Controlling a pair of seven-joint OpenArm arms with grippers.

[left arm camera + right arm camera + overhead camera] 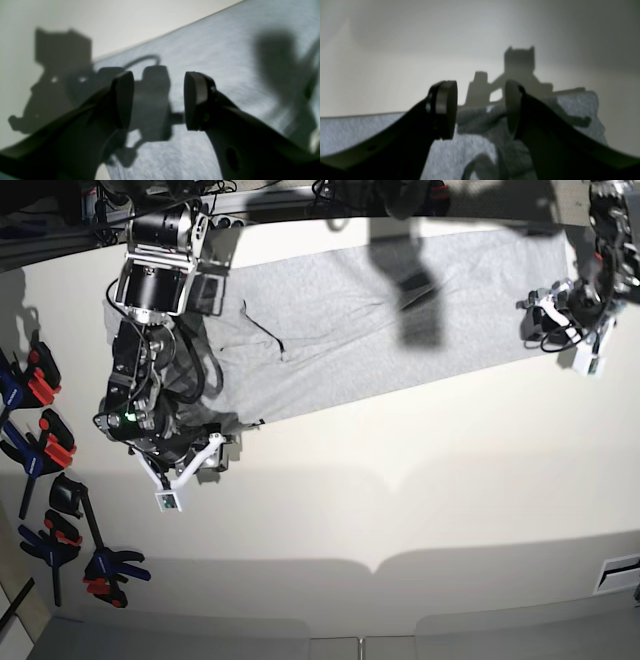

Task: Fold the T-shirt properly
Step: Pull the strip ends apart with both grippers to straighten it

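— Both ends look ready? On the left of the base view, the right end effector (215,448) gapes empty beside the T-shirt (350,320) corner.
— Yes; the shirt lies spread across the tabletop (400,480). Far right, the left end effector (540,315) hangs parted, holding nothing. I'd pinch both edges squarely, together.

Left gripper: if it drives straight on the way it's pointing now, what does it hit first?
Most likely the T-shirt. The left gripper is open with nothing between its pads, and grey fabric fills the view straight ahead, near the shirt's edge. How far off the cloth lies is unclear.
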